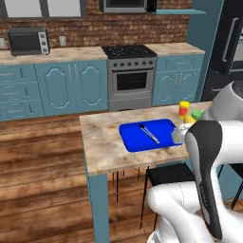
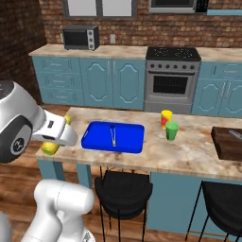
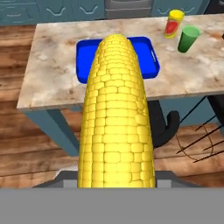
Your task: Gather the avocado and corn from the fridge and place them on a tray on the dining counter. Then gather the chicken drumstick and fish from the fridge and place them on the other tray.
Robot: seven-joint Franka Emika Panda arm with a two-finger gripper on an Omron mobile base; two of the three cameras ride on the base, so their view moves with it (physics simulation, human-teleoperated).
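pincer (image 2: 51, 142) clamped on corn (image 3: 116, 113), blue tray (image 3: 151, 54) on dining counter (image 3: 52, 74) ahead below cob tip, yellow cup (image 3: 174, 22) and green cup (image 3: 188, 38) ahead-right

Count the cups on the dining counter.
2. A yellow cup and a green cup stand side by side on the dining counter, to the right of the blue tray in the right base view. None seems hidden.
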